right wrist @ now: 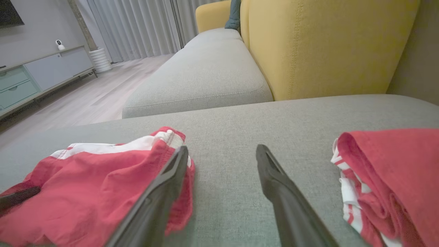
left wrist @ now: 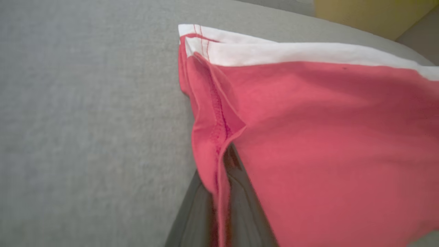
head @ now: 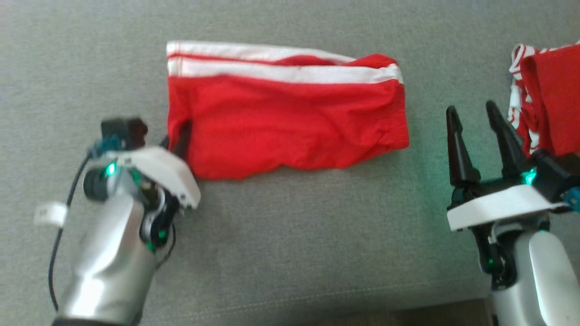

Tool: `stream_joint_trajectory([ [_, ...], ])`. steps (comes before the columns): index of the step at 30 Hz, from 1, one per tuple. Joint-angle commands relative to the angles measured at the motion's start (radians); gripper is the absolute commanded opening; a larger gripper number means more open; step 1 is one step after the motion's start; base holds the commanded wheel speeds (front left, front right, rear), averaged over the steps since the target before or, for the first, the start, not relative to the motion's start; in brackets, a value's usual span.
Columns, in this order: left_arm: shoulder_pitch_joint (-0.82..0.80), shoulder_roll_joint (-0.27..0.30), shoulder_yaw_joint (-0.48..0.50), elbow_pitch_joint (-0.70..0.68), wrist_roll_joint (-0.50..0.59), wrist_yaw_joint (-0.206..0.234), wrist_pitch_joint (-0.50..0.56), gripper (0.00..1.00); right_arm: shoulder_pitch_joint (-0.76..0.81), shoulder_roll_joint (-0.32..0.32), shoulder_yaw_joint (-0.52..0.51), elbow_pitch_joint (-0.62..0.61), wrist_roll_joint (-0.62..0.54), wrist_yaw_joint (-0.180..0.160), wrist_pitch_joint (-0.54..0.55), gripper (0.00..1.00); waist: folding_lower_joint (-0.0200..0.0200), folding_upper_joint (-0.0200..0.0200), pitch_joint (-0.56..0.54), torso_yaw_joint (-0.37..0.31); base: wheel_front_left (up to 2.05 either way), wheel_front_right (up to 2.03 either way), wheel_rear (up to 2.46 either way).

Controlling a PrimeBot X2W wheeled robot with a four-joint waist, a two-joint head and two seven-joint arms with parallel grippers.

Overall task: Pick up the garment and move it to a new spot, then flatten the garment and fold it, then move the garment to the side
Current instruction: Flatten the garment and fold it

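The garment is a red piece with white stripes along its far edge, lying folded flat on the grey cushion. My left gripper is at its left edge, shut on the red cloth; in the left wrist view the hem of the garment is pinched between the dark fingers. My right gripper stands open over bare cushion just right of the garment, touching nothing. In the right wrist view the open right gripper has the garment on its left.
Another red and white garment lies bunched at the right edge, close to the right fingers, also as a pile. A yellow backrest rises behind the cushion. The cushion's front edge runs along the bottom. A cabinet stands across the floor.
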Motion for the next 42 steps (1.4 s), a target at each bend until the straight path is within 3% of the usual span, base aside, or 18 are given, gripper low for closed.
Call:
stream_joint_trajectory([
  [1, 0.045, 0.043, 0.040, -0.036, -0.009, 0.019, 0.009, 0.00, 0.014, -0.005, 0.019, -0.034, -0.006, -0.002, 0.008, 1.00, 0.0000, 0.0000, -0.017, 0.014, 0.00, 0.00, 0.00],
  [4, 0.113, 0.049, 0.052, -0.113, -0.026, 0.041, 0.018, 0.00, 0.025, -0.009, 0.019, -0.037, -0.005, -0.002, 0.018, 1.00, 0.0000, 0.0000, -0.029, 0.022, 0.00, 0.00, 0.00],
  [5, 0.131, 0.050, 0.054, -0.134, -0.030, 0.046, 0.022, 0.38, 0.027, -0.010, 0.019, -0.039, -0.004, -0.002, 0.021, 1.00, 0.0000, 0.0000, -0.031, 0.024, 0.00, 0.00, 0.00],
  [6, 0.145, 0.053, 0.056, -0.154, -0.033, 0.052, 0.024, 1.00, 0.028, -0.012, 0.020, -0.040, -0.004, -0.002, 0.023, 1.00, 0.0000, 0.0000, -0.034, 0.026, 0.00, 0.00, 0.00],
  [9, 0.180, 0.059, 0.067, -0.210, -0.030, 0.074, -0.005, 1.00, 0.031, -0.020, 0.027, -0.046, -0.008, -0.002, 0.032, 1.00, 0.0000, 0.0000, -0.044, 0.028, 0.00, 0.00, 0.00],
  [16, 0.264, 0.079, 0.129, -0.386, 0.062, 0.194, -0.236, 1.00, 0.031, -0.039, 0.026, -0.064, -0.026, -0.002, 0.052, 1.00, 0.0000, 0.0000, -0.086, 0.038, 0.00, 0.00, 0.00],
  [18, 0.281, 0.086, 0.138, -0.438, 0.089, 0.210, -0.254, 1.00, 0.031, -0.048, 0.026, -0.069, -0.041, -0.002, 0.057, 1.00, 0.0000, 0.0000, -0.098, 0.041, 0.00, 0.00, 0.00],
  [27, 0.381, 0.110, 0.136, -0.592, 0.165, 0.235, -0.267, 1.00, 0.046, -0.052, 0.025, -0.081, -0.049, -0.002, 0.074, 1.00, 0.0000, 0.0000, -0.135, 0.040, 0.00, 0.00, 0.00],
  [42, 0.409, 0.122, 0.123, -0.625, 0.176, 0.250, -0.263, 1.00, 0.055, -0.051, 0.019, -0.090, -0.045, -0.002, 0.082, 1.00, 0.0000, 0.0000, -0.134, 0.040, 0.00, 0.00, 0.00],
])
